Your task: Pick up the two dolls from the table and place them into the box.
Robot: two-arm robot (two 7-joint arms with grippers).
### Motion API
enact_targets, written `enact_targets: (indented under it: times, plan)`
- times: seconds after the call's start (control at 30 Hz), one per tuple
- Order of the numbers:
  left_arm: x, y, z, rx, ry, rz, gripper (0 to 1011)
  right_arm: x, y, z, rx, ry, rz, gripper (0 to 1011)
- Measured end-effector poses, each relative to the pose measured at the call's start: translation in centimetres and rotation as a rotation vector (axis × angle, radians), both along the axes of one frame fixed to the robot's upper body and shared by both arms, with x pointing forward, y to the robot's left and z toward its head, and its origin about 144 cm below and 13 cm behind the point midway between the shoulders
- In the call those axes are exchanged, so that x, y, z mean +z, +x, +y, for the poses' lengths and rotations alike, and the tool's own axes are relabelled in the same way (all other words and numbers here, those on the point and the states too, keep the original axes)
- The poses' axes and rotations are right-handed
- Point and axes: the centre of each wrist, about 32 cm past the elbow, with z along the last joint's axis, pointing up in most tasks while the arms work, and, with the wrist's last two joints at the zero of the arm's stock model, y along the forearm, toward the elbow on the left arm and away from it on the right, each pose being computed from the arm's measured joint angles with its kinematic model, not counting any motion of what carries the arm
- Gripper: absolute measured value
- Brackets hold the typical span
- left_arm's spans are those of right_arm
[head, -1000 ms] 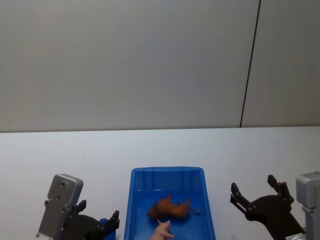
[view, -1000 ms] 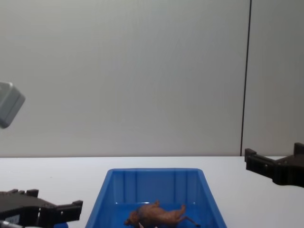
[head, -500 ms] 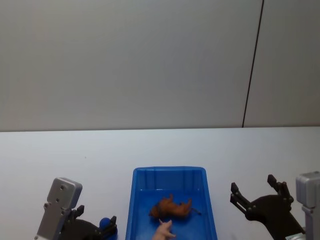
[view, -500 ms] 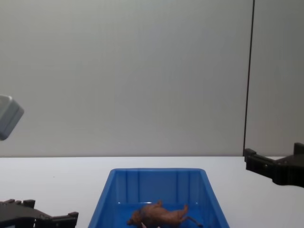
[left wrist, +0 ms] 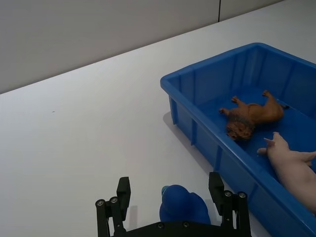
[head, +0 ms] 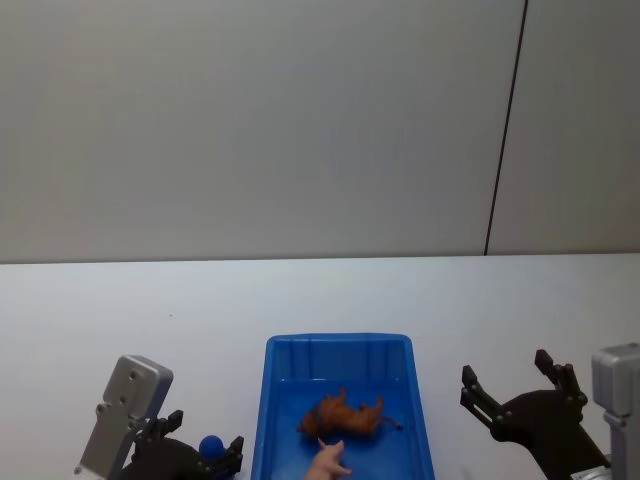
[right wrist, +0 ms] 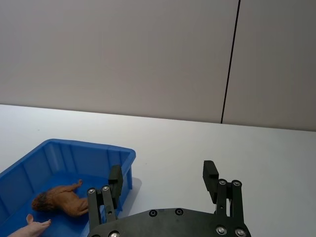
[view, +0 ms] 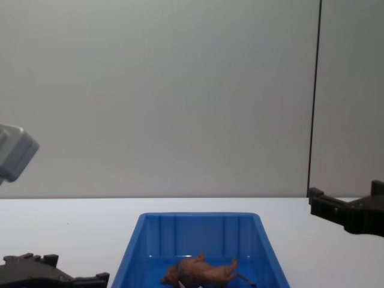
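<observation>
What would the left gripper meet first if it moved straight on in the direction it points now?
Probably nothing soon. The left gripper, open, points across the bare white table, passing beside the blue bin; a small blue object sits between its fingers.

Box (left wrist: 197, 111): blue moulded plastic, smooth, faintly ribbed walls with a light sheen. Brown doll (left wrist: 252, 115): shaggy textured surface; pink doll (left wrist: 292, 168), at its 7 o'clock: smooth, matt, rubbery-looking. Table (left wrist: 84, 143): plain white, matt; left gripper (left wrist: 173, 212): black matt plastic fingers with metal screws.
</observation>
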Motion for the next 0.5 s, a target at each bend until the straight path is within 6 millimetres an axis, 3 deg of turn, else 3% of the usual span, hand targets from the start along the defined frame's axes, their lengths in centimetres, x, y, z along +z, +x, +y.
enact_targets:
  times: [0.13,0.2,0.33,0.4,0.5]
  plan:
    - [-0.11,0.26,0.15,-0.016,0.003,0.003,979,0.00,0.00,0.00,0.000,0.000,0.000,1001]
    - [-0.14,0.34,0.20,-0.024,0.004,0.005,894,0.00,0.00,0.00,0.000,0.000,0.000,1001]
    - [-0.24,0.54,0.34,-0.032,0.010,0.014,844,0.00,0.00,0.00,0.000,0.000,0.000,1001]
    - [-0.32,0.64,0.43,-0.036,0.015,0.022,733,0.00,0.00,0.00,0.000,0.000,0.000,1001]
    - [-0.46,0.72,0.53,-0.041,0.020,0.033,654,0.00,0.00,0.00,0.000,0.000,0.000,1001]
